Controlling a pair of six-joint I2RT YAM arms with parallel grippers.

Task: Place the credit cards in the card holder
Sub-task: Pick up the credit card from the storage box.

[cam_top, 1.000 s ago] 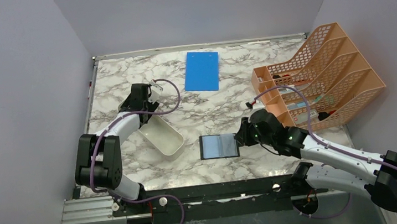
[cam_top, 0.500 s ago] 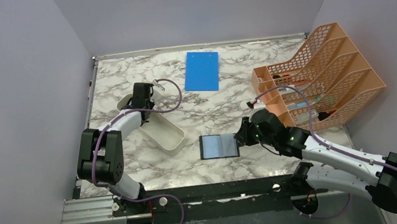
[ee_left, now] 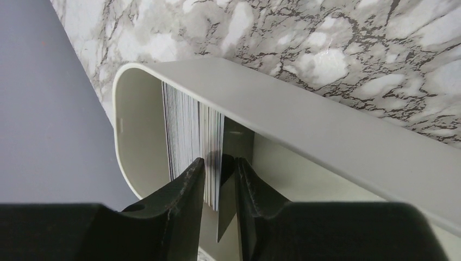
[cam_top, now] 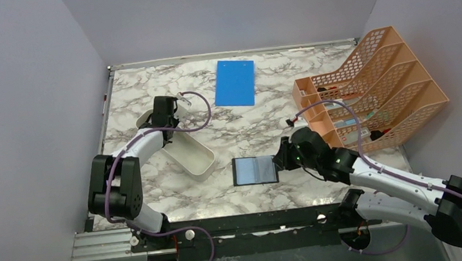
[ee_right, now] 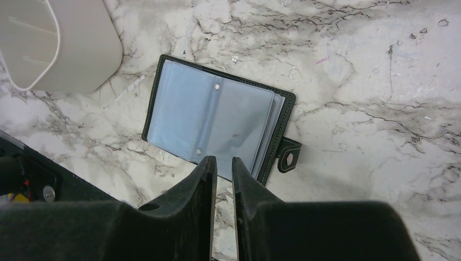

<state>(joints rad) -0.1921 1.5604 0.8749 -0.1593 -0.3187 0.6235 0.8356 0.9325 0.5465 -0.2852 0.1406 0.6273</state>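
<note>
Now that the left tool has reached into the tray, pinching its end cards, lifting seems next, while the right tool, nearly closed and empty, sits over the open holder beside the tray.

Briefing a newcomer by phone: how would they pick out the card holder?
On the marble table, look toward the near edge, between the white tray and the right hand. The card holder lies open and flat there, the only black-edged case, with grey-blue pockets and a snap tab.
</note>
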